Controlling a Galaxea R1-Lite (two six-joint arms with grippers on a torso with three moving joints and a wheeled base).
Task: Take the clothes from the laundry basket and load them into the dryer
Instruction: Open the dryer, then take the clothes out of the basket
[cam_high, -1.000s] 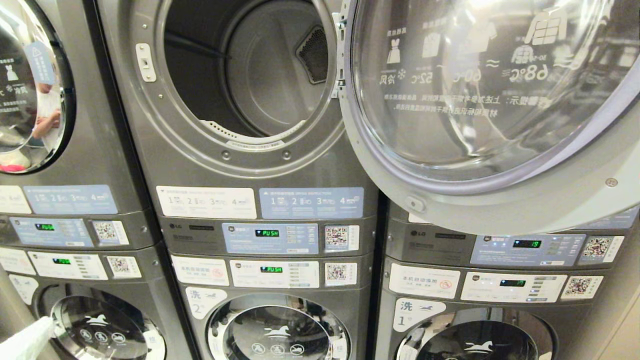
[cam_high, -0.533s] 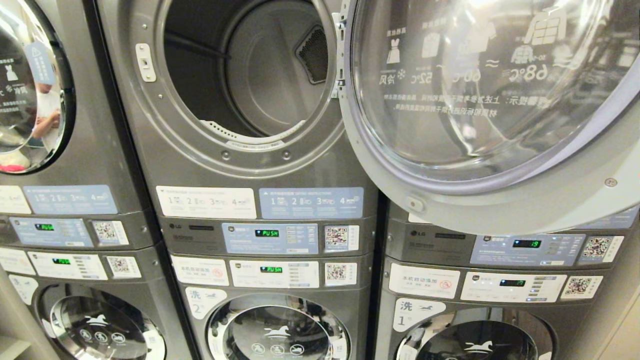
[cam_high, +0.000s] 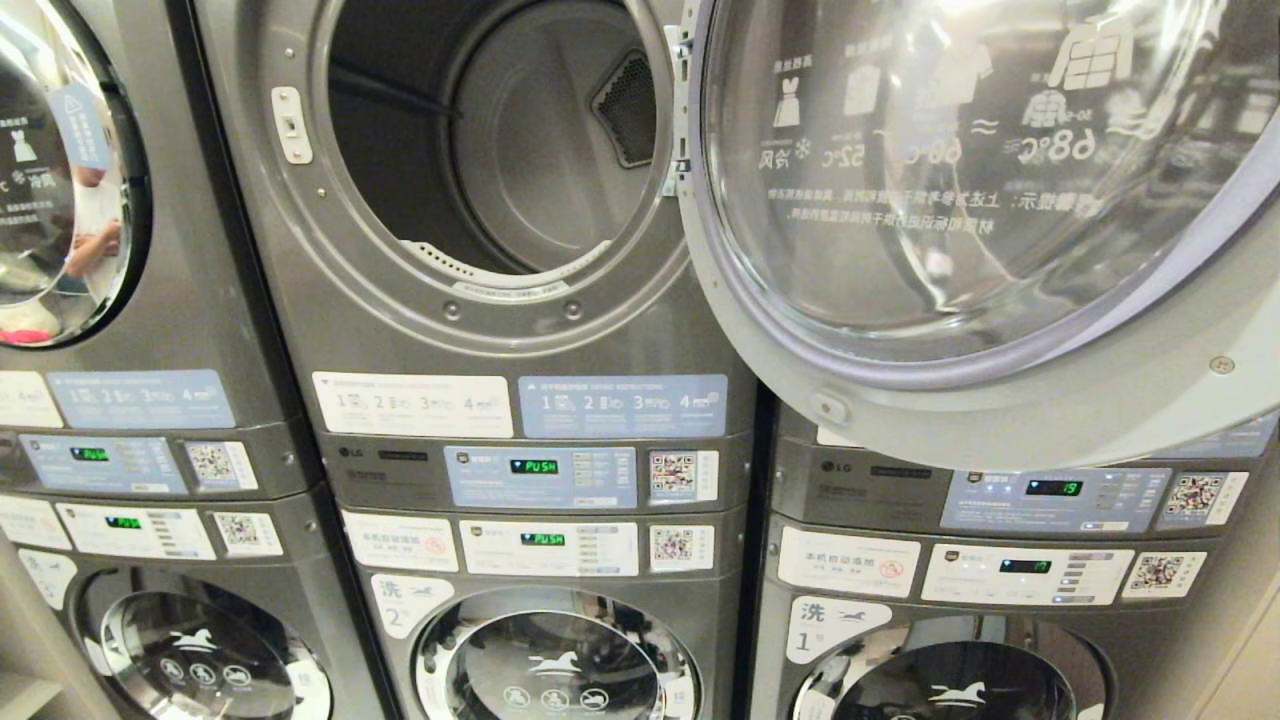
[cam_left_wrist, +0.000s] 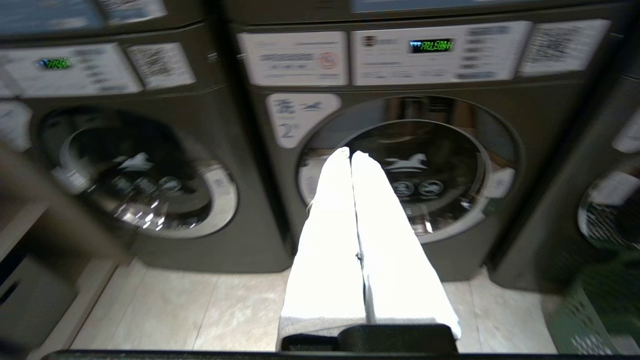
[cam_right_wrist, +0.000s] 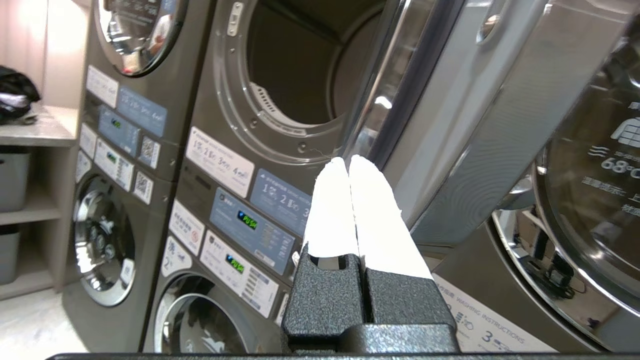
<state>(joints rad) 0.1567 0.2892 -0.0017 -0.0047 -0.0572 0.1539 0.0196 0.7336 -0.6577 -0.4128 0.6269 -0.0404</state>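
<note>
Standing open in the head view, the dryer (cam_high: 490, 150) fills the upper middle, its drum dark and bare of clothes, with a perforated vent panel (cam_high: 627, 107) at about 3 o'clock inside the opening. Its round glass door (cam_high: 960, 200) is swung wide to 3 o'clock of the opening, hinged at the opening's right edge. Below the opening a control panel (cam_high: 540, 476) reads "PUSH" in green.

Neither arm shows in the head view. In the left wrist view the left gripper (cam_left_wrist: 351, 156) has its two white fingers (cam_left_wrist: 330, 225) pressed together with nothing between them, pointing at the closed door of the lower machine (cam_left_wrist: 407, 170); a green laundry basket (cam_left_wrist: 590, 310) sits on the floor at roughly 4 o'clock of that gripper. In the right wrist view the right gripper (cam_right_wrist: 348, 161) is likewise closed tight and empty, its tips just below the dryer's opening, near the door's hinge edge. A shelf (cam_right_wrist: 35, 132) stands at 9 o'clock.
</note>
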